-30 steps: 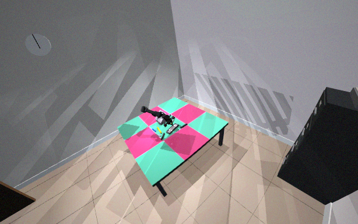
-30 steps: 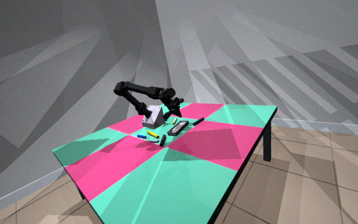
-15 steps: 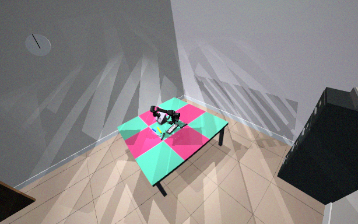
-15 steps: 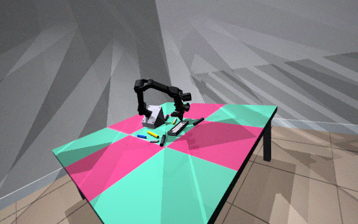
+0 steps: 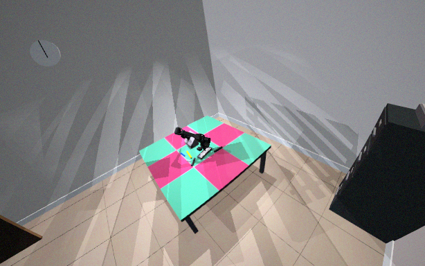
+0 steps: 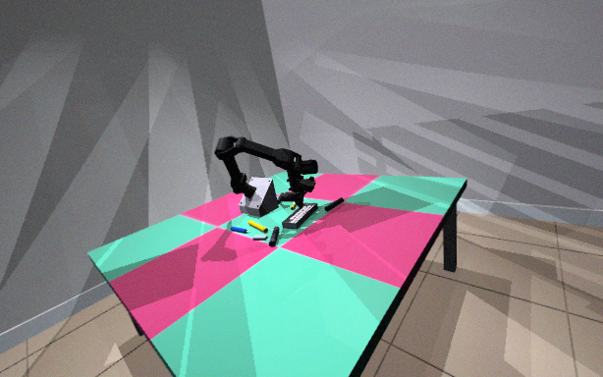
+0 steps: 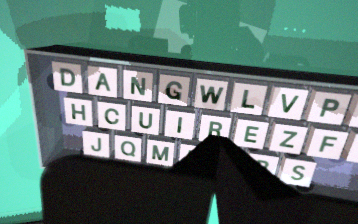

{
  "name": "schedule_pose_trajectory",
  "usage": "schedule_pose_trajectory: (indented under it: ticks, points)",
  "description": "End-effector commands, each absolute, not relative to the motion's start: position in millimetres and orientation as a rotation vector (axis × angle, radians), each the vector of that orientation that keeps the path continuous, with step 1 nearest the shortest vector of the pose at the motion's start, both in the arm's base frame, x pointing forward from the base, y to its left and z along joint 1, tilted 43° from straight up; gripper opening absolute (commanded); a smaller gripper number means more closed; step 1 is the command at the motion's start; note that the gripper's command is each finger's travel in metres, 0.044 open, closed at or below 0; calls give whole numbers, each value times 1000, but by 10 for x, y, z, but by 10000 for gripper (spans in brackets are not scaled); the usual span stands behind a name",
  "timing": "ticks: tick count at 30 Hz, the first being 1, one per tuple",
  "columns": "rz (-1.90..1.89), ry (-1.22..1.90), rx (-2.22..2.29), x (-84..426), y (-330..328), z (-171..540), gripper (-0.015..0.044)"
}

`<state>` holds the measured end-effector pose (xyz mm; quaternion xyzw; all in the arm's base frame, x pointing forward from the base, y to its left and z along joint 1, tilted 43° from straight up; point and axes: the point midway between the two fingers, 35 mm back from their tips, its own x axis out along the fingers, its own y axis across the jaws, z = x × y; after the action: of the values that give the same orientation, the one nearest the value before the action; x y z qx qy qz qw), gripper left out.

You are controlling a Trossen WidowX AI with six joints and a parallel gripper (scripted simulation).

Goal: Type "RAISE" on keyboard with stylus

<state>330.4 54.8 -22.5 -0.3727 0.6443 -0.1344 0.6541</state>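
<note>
The keyboard (image 5: 205,153) (image 6: 301,216) (image 7: 45,115) lies on the table, a dark case with white lettered keys in scrambled order. My gripper (image 6: 301,203) (image 7: 216,144) is shut with nothing visible between its fingers. Its tips are over the R key in the wrist view and cover part of the lower row. A blue pen-like stick with a pale tip (image 5: 182,154) (image 6: 239,229), a yellow stick (image 5: 189,154) (image 6: 257,226), a small grey stick (image 6: 259,239) and a black stick (image 5: 193,161) (image 6: 274,237) lie beside the keyboard. I cannot tell which one is the stylus.
Another black stick (image 5: 218,149) (image 6: 334,204) lies on the keyboard's far side. A small yellow piece (image 6: 293,206) shows between the keyboard and the arm's grey wedge base (image 6: 267,197). The table (image 5: 194,187) (image 6: 275,304) has green and pink squares.
</note>
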Motion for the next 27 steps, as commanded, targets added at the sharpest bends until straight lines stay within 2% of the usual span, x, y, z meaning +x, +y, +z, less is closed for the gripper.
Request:
schedule_pose_trajectory:
  ticks: [1,8,14,27]
  points:
    - [-291,1464,-868,3298,507,-171,0]
    - [-291,1464,-868,3310,489,-152,0]
    - [-294,1463,-870,3524,40,288,0]
    - [-294,1464,-870,3461,58,262,0]
